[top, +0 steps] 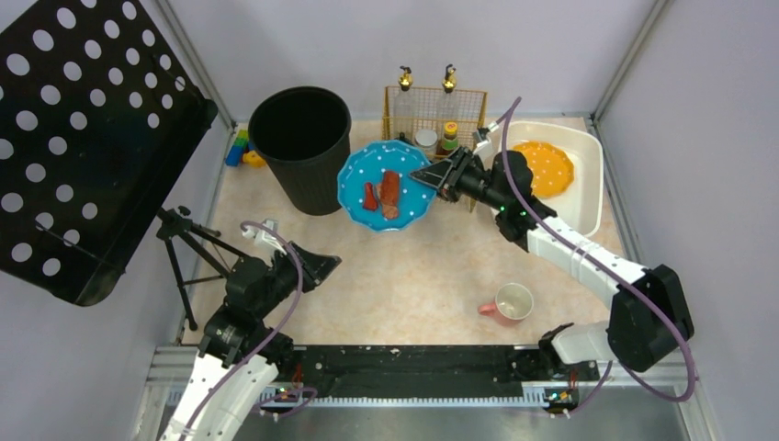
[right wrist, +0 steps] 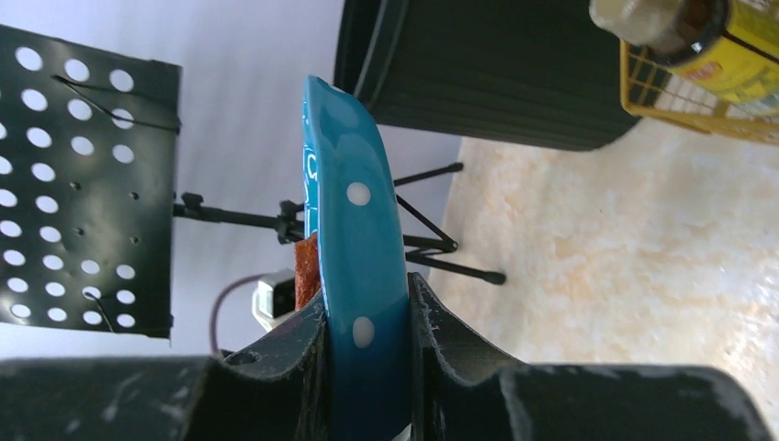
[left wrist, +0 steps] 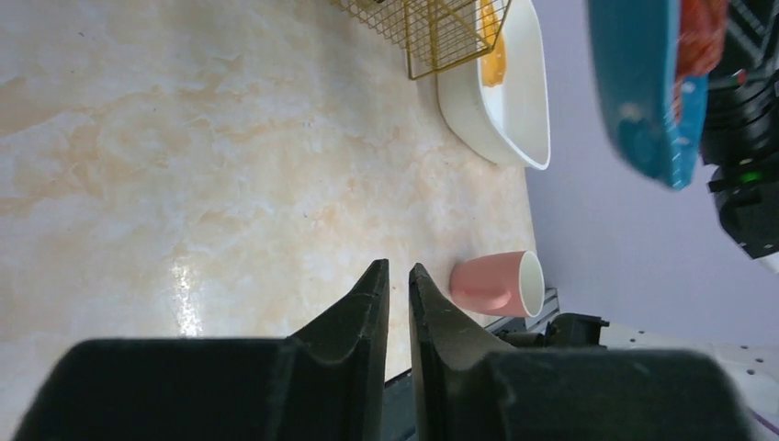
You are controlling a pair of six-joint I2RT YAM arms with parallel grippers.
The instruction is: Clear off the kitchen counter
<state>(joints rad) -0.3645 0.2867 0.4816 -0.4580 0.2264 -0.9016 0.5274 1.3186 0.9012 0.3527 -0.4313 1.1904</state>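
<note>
Black bin (top: 300,147): stands at the back left; its inside is too dark to tell the contents.
Left gripper (top: 321,266): jaws almost together, nothing between them.
Kitchen counter (top: 413,276): spreads beneath both arms.
Blue plate (top: 363,165): held above the counter beside the bin, carrying red-brown meat pieces (top: 390,193).
Wire basket (top: 434,106): holds bottles (top: 449,138).
Right gripper (top: 432,175): clamped on the plate's rim.
Pink mug (top: 508,303): upright, looks empty.
White tub (top: 588,175): holds an orange plate (top: 544,168).
</note>
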